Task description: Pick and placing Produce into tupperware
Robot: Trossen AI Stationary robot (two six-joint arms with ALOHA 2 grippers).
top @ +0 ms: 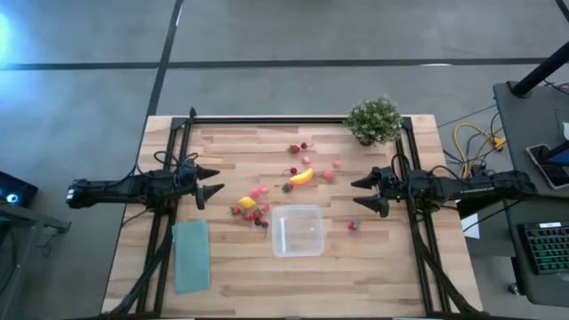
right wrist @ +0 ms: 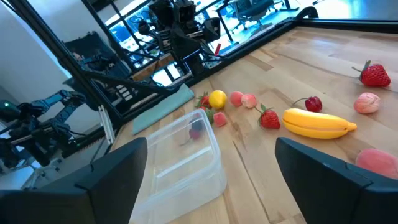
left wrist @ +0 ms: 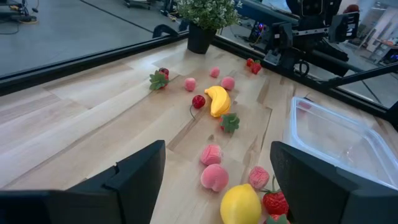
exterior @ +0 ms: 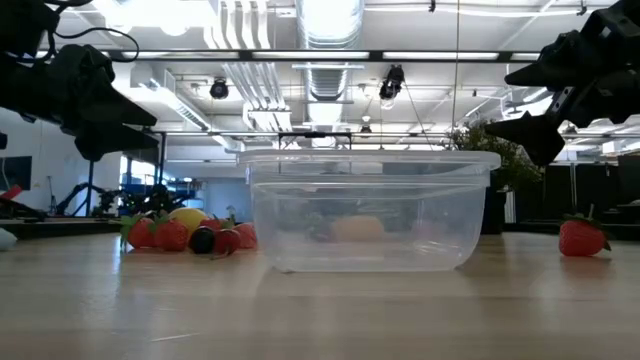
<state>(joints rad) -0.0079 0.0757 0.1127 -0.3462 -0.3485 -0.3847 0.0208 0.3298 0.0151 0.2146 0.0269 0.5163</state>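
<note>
The clear tupperware [top: 298,230] is sitting empty on the worktop [top: 231,276] — every piece of produce [top: 252,210], the banana [top: 301,176] included, is lying outside it. The left gripper [top: 212,185] and right gripper [top: 360,194] are hovering at opposite sides, jaws apart and holding nothing — all sorting is left to do.

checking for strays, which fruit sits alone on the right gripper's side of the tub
The lone red strawberry, on bare table right of the tub, just below the right gripper. The other fruit lies left of or behind the tub.
</note>
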